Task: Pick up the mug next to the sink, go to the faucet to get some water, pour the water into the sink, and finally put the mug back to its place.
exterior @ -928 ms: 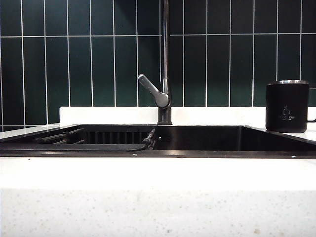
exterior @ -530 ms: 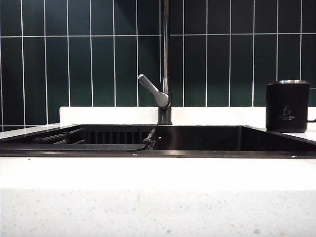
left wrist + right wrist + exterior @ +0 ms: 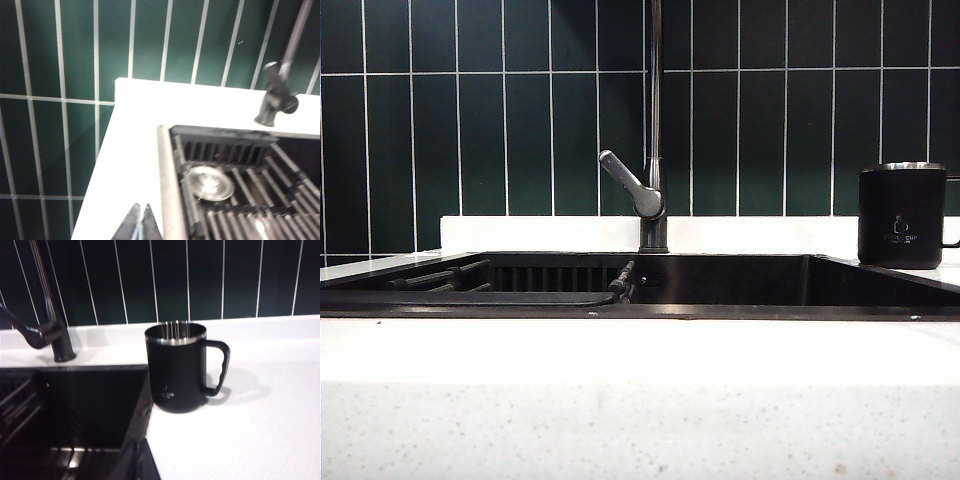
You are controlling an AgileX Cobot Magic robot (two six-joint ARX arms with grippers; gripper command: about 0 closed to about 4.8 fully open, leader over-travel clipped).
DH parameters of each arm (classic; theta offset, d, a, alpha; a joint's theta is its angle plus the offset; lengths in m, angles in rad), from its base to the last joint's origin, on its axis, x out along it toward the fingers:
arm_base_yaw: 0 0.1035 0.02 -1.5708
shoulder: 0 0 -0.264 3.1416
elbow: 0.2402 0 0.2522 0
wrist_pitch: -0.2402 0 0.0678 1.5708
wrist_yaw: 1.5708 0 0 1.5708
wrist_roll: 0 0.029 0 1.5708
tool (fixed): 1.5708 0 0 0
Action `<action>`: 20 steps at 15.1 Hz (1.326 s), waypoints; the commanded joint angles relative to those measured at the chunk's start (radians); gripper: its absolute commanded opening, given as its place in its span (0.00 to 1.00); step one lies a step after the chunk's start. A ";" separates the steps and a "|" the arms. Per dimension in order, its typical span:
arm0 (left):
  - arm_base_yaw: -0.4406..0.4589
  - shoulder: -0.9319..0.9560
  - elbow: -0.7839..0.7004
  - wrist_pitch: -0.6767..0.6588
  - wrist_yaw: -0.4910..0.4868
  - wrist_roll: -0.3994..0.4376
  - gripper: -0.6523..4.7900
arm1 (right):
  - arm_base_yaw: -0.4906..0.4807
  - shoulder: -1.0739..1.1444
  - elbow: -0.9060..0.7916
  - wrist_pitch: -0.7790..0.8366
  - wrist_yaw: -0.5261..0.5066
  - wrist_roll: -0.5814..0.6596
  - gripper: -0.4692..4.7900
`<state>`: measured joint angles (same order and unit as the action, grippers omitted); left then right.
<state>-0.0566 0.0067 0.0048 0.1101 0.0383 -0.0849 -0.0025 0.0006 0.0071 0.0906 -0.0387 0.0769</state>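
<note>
**A:** What do you see from your side?

**B:** In the exterior view I see the mug standing upright on the white counter, at the right of the sink, just beside its edge. It is matte black with a silver rim, and the handle points away from the basin. No arm appears in this view.

**A:** Can you read the writing on it?

**B:** Not really. There is a small pale logo shaped like a cup with a line of text under it, but the letters are too small for me. In the right wrist view the mark is also only a blur.

**A:** And the grippers?

**B:** I have the left gripper well above the counter at the far left of the sink, near the slatted rack and a round metal drain. Its jaws are pressed together and hold nothing. The right gripper is near the sink corner, in front of the mug and apart from it, jaws also pressed together and empty.

**A:** The faucet?

**B:** The faucet stands behind the basin, and its grey lever points up to the left. I see no water running.
</note>
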 commanded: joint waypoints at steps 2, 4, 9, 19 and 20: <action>0.000 0.000 0.003 0.019 0.011 -0.006 0.11 | 0.000 -0.003 0.002 0.045 -0.006 0.067 0.09; 0.000 0.000 0.006 0.055 0.032 -0.028 0.11 | 0.000 -0.003 0.044 0.040 -0.005 0.117 0.09; 0.000 0.000 0.005 0.101 0.032 -0.020 0.11 | 0.000 0.002 0.181 0.032 -0.005 0.055 0.09; 0.000 0.000 0.006 0.109 0.029 -0.020 0.11 | -0.001 0.490 0.598 0.004 0.017 -0.130 0.09; 0.000 0.000 0.006 0.108 0.029 -0.020 0.11 | -0.002 0.532 0.611 0.013 0.018 -0.130 0.09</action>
<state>-0.0566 0.0055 0.0078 0.2024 0.0677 -0.1059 -0.0036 0.5152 0.6079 0.0734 -0.0235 -0.0498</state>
